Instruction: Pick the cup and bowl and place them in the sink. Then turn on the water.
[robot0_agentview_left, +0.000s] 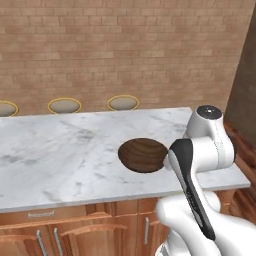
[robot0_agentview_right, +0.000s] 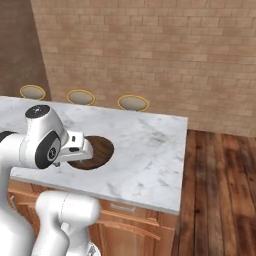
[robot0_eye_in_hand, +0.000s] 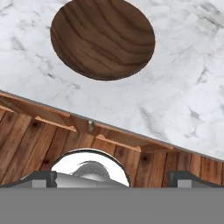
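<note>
bowl (robot0_eye_in_hand: 103, 38), round grained wood, marble counter (robot0_eye_in_hand: 183, 96)

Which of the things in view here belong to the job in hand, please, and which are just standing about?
Belonging to the job:
- bowl, dark wood, on the marble counter near its front edge
- tool, open, above the cabinet fronts and short of the bowl

Just standing about:
- three round stools beyond the counter
- brick wall
- wooden cabinets under the counter

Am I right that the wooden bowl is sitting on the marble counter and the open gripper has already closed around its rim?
Not quite: the bowl does sit on the marble counter, but in the hand view the gripper is open and well short of it, over the counter's front edge, touching nothing.
</note>
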